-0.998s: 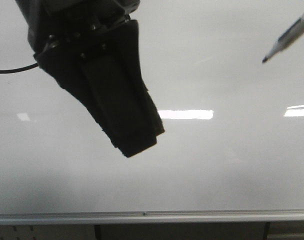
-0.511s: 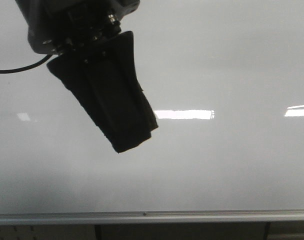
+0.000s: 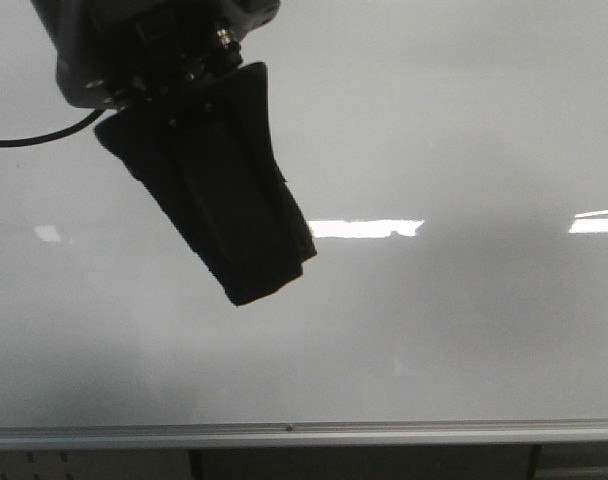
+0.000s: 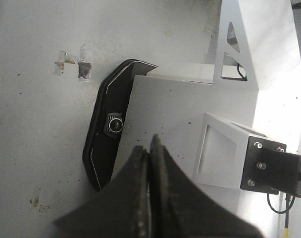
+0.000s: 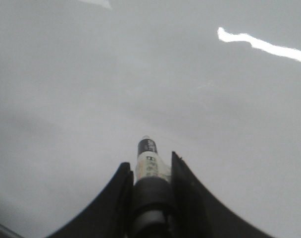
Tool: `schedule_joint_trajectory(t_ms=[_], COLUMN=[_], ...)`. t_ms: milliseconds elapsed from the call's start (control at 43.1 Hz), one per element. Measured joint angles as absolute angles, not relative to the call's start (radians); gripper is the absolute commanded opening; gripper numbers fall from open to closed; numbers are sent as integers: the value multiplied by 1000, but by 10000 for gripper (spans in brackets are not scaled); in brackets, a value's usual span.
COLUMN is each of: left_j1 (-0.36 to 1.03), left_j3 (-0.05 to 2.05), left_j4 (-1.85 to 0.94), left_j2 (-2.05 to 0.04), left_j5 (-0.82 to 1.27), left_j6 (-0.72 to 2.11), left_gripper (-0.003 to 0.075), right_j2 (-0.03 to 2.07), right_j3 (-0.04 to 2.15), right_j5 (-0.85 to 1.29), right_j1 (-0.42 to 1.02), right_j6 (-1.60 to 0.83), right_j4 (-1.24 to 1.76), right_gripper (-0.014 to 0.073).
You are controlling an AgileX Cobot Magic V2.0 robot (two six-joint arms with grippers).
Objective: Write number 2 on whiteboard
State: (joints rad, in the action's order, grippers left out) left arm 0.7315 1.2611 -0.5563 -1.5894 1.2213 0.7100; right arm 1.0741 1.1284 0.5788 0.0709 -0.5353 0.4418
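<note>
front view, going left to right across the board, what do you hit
black cable at the left edge → small faint light reflection → left gripper, dark, jaws closed → long bright reflection → bright reflection at the right edge, all against the whiteboard; no number 2 on it yet.

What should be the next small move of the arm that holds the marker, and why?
Probably the right gripper should carry the marker toward the whiteboard until its tip touches. The board shows no stroke yet, and the marker is already clamped, pointing at the surface.
</note>
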Motion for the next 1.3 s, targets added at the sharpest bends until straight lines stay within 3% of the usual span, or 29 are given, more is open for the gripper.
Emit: schedule_joint_trajectory(t_ms=[464,1300], left_j1=[731,731], left_j3=[1261,1261], left_j4=[-556,-556], left_j2=[-1589,-1589], left_j5=[1221,1219], left_j6=[710,710], left_gripper=[-20,-20], right_j2=[1309,1399], right_j3=[1228,1232], right_j5=[470,429], right_j1=[71,73], right_j6=[-535,-535], right_j4=[442,442], right_gripper=[-85,-85])
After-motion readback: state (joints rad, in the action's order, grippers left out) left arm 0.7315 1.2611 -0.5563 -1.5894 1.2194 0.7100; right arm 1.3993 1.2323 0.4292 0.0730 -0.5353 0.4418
